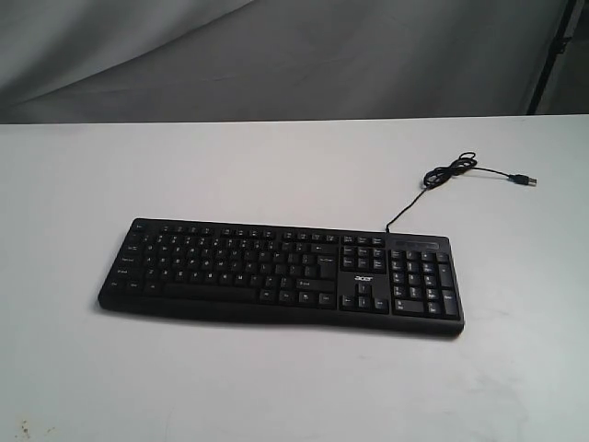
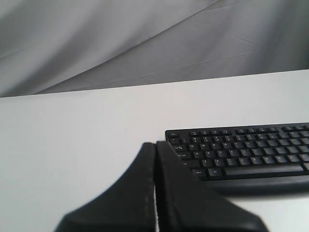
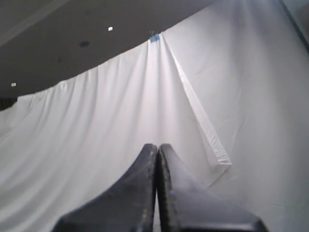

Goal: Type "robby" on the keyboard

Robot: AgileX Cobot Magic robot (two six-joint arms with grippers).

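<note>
Nearest to me, the left pincer has its two dark fingers pressed together with no gap between them. It pinches nothing and hangs above the white bench. Ahead of its tips and off to one side lies the black Acer keyboard, flat on the bench and well apart from the fingers. That wrist view cuts off its far end, so only the letter block and space bar show.

The right pincer is likewise pressed together and empty. It is tilted up toward a white backdrop cloth, with a blue clip at the cloth's top and a dark ceiling beyond. I cannot tell how it stands to the keyboard.

The exterior view shows the number pad and the white logo, but the key legends are too small to read. A thin black cable leaves the back edge, loops loosely, and ends in a USB plug lying free. Farthest off hangs a grey drape.
</note>
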